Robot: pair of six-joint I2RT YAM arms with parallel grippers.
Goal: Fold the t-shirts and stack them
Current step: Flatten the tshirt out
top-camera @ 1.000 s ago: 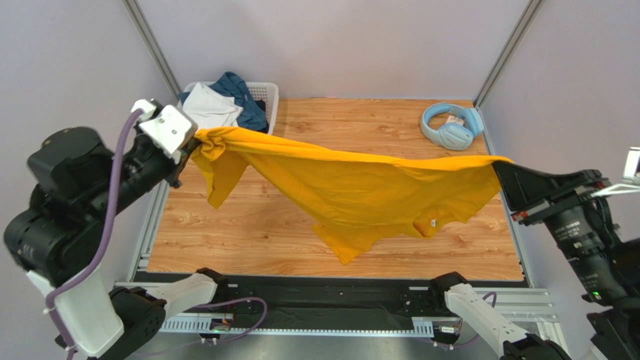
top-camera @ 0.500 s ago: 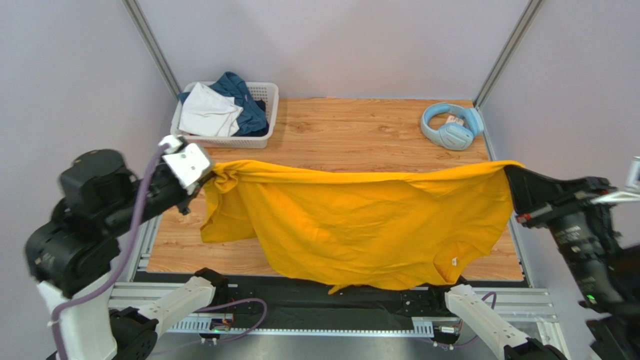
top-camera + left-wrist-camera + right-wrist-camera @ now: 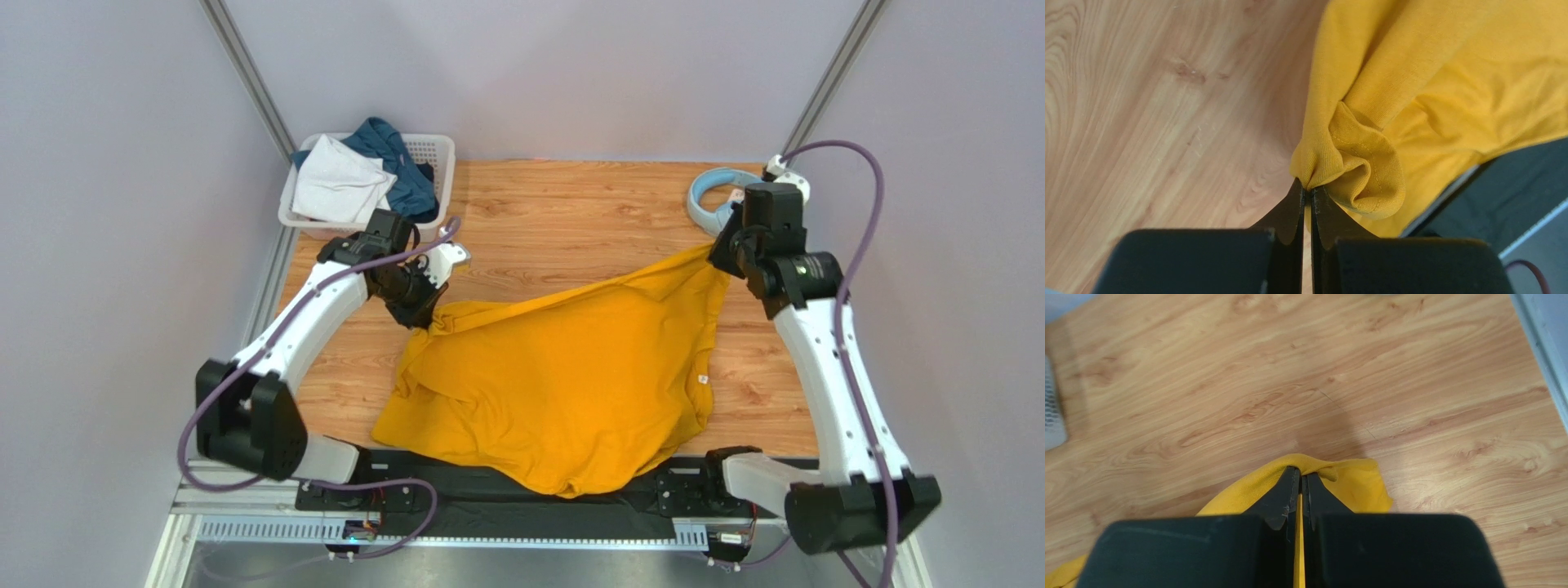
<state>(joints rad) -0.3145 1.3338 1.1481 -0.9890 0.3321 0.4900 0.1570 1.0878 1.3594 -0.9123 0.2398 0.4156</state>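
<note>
Shirt-spreading stage by the look of it: the yellow shirt is hanging from both grippers, being lowered over the counter, bunched and wrinkly rather than flat, with its near edge spilling over the front lip onto the dark rail by the arm bases. Left fingers are pinched tight on a little wad of hem at the shirt's far left corner. The right fingers are clamped just as tight on a thin fold of cloth at the far right corner, so each arm has one end of the same far edge. My guess is that's the whole point of the hold: keep two corners apart and the cloth between them pulls into a line, which makes it way easier to lay the thing out square before any folding. That edge sags and runs slanted, further back on the right, so I'd say it isn't spread enough to fold yet. Both pinches are coming down, still clear of the wood, which fits setting it down rather than lifting. The white shirt and the dark blue shirt are heaped in the basket at the far left corner, well apart from the action, presumably waiting their turn. Headphones sit at the far right corner, partly hidden behind the right wrist, and look close enough to get bumped
</note>
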